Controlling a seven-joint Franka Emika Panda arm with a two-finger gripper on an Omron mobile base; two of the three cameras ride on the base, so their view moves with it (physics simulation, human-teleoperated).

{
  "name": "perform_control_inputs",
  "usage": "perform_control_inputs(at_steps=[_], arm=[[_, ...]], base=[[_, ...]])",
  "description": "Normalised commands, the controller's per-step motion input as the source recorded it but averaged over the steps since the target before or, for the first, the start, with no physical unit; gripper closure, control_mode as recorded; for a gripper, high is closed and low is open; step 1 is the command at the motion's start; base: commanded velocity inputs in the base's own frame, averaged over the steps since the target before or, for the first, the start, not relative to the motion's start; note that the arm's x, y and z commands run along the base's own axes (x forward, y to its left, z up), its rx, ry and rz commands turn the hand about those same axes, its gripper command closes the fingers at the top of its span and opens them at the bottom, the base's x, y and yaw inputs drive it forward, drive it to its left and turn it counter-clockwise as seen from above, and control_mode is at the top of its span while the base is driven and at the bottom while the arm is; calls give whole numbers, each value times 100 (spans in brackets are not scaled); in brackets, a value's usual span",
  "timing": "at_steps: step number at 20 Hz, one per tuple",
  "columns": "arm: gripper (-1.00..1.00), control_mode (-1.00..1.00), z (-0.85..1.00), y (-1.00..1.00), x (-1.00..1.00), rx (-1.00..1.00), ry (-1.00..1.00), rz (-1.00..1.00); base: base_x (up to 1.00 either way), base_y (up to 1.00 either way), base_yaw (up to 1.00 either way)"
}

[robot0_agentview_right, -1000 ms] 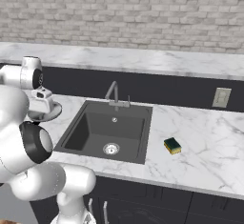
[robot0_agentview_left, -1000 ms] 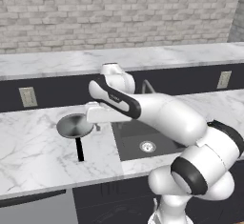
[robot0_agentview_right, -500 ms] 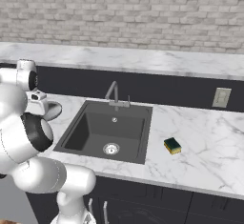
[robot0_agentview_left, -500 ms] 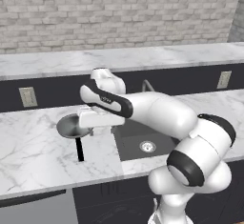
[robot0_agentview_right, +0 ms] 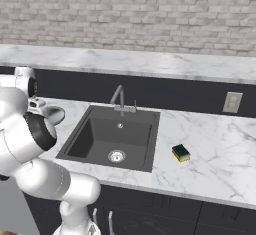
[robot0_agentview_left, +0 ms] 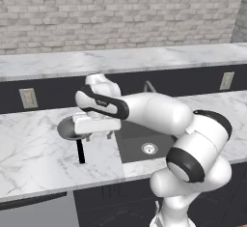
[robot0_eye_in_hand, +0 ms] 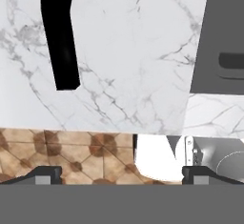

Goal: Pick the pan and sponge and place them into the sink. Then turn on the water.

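Left of the sink (robot0_agentview_left: 144, 139), on the marble worktop (robot0_agentview_left: 34, 148), the pan (robot0_agentview_left: 67, 128) sits with its black handle (robot0_agentview_left: 80, 151) pointing toward the front edge. The gripper (robot0_agentview_left: 99, 135) hangs over the pan's right side with its jaws spread wide and nothing between them. From the hand view the handle (robot0_eye_in_hand: 59, 37) lies up and to the left of the fingertips (robot0_eye_in_hand: 45, 174), not between them, and the worktop's front edge and the floor fill the lower part, so the hand looks to be aimed short of the handle.

Risks from here, as I judge them:
- If the jaws close where they are, they would likely shut on air or clip the pan's rim and push the pan along the worktop.
- A grip near the handle's far end could let the pan droop or twist as it lifts.
- Descending too far over the rim could press the pan down and tip it.
- Carrying the pan right, it could knock the faucet (robot0_agentview_right: 119, 99) or catch the sink's near wall.

The sponge (robot0_agentview_right: 181, 152) waits on the worktop just right of the sink, well apart from the arm. No water runs.
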Motion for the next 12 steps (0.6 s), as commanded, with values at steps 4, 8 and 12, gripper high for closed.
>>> perform_control_inputs(at_steps=[4, 8, 12], arm=[[-100, -100, -16, 10, 0, 0, 1, 0], [-100, -100, -17, 8, 0, 0, 1, 0], [-100, -100, -16, 10, 0, 0, 0, 0]], base=[[0, 0, 0], [0, 0, 0], [0, 0, 0]])
